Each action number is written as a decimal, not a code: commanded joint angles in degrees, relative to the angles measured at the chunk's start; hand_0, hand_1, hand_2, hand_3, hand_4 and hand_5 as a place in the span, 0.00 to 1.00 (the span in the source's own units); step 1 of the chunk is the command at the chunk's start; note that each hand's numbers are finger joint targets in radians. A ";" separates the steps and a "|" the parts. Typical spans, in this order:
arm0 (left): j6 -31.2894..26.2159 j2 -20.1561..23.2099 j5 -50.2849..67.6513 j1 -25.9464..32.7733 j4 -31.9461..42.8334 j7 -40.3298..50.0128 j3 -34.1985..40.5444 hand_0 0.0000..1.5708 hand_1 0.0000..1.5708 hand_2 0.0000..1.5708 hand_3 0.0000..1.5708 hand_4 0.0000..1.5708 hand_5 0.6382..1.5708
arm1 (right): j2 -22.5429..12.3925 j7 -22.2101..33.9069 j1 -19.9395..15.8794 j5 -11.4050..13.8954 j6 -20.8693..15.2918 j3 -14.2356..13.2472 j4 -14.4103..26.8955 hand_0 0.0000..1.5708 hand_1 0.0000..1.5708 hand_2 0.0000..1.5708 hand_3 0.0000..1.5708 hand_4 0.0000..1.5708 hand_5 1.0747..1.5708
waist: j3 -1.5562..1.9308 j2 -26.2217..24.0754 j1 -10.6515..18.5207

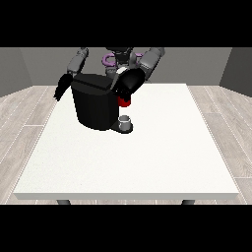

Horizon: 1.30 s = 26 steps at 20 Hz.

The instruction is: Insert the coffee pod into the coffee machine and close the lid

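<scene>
White table (147,162), wood-plank floor (29,113), grey walls (29,64), black coffee machine (93,106)

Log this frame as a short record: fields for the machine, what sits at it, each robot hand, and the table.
machine: black coffee machine on the table's far left part
at the machine: red thing under the head; grey cup on the base below it
robot hand at view's right: at the machine's head, above the red thing
robot hand at view's left: hanging beside the machine, fingers pointing down
table: white
pod: the red thing
</scene>
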 commanded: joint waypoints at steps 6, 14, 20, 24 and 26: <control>4.27 0.74 -3.41 -1.78 -0.06 -0.34 -1.22 0.47 0.47 0.55 0.42 0.00 1.00 | -0.14 1.50 -3.19 0.38 -0.38 -0.09 -0.13 0.00 0.00 0.00 0.00 0.13 1.00 | -0.16 2.33 -0.72; 4.03 0.98 -4.42 -1.38 0.19 0.40 -1.11 0.00 0.00 0.35 0.29 0.00 1.00 | 0.17 0.37 -1.68 0.98 -0.62 0.29 1.05 0.00 0.00 0.00 0.00 0.11 1.00 | -0.15 1.64 -0.02; 3.52 1.68 -3.73 3.37 1.23 -2.06 -0.34 0.00 0.00 0.21 0.14 0.00 1.00 | -0.08 2.78 1.16 -0.27 -0.17 -0.68 -0.29 0.00 0.00 0.00 0.00 0.00 1.00 | -0.17 -2.79 2.04; 1.19 -1.01 -2.97 5.37 0.46 1.82 -0.22 0.00 0.00 0.00 0.04 0.00 1.00 | -0.29 -3.65 7.22 -1.86 1.54 -1.68 3.36 0.00 0.00 0.00 0.00 0.00 1.00 | -0.14 -7.99 3.96; -0.27 -2.91 -2.16 7.45 1.20 1.89 -0.29 0.00 0.00 0.00 0.03 0.00 1.00 | 2.06 -0.62 8.73 -0.11 0.34 0.94 2.75 0.00 0.00 0.00 0.00 0.00 1.00 | -0.17 -12.19 5.61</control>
